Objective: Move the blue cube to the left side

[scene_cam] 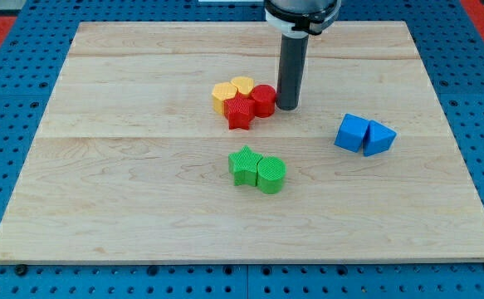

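The blue cube [352,132] sits on the wooden board at the view's right, touching a blue triangular block [379,138] on its right. My tip [288,106] stands on the board above and to the left of the blue cube, well apart from it. The tip is right next to a red round block [263,100].
A cluster lies left of the tip: a yellow hexagonal block [222,94], a yellow heart block [242,85], a red star block [240,111] and the red round block. A green star block [244,164] and a green round block [271,174] touch lower down. The wooden board [125,191] rests on a blue pegboard.
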